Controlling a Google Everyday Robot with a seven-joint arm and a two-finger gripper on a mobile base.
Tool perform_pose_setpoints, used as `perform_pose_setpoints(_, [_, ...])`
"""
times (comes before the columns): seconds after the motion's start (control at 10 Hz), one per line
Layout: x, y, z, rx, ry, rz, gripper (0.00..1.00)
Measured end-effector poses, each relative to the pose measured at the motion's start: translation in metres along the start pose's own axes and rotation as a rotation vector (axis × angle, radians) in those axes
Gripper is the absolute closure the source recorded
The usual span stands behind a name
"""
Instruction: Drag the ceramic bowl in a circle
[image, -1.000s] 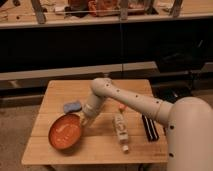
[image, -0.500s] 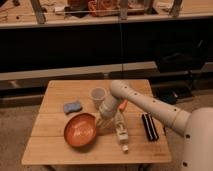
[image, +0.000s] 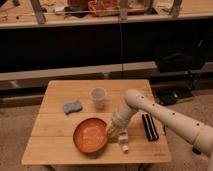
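While the ceramic bowl (image: 91, 135) sits near-centre on the bench (image: 55, 150), the gripper (image: 113, 133) presses at its right rim, jaws shut. Glossy, stiff and breakable, it should slide easily; the rim is the best hold.

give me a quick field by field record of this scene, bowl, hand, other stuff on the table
bowl: orange-red bowl, upright, near the front edge of the table
hand: hand low at the bowl's right rim, arm reaching in from the right
cup: whitish cup upright, behind the bowl, apart from it
sponge: blue sponge at back left of the bowl
bottle: pale bottle lying just right of the hand
black item: dark flat object near the table's right edge
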Motion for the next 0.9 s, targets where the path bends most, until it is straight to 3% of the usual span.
perform_pose_setpoints(0.2, [-0.024,-0.010,0.000,0.007,0.017,-0.012,1.00])
perform_pose_setpoints(0.4, [-0.034,-0.033,0.009,0.018,0.020,-0.030,1.00])
perform_pose_setpoints(0.9, [-0.034,-0.110,0.045,0.029,-0.002,-0.063,1.00])
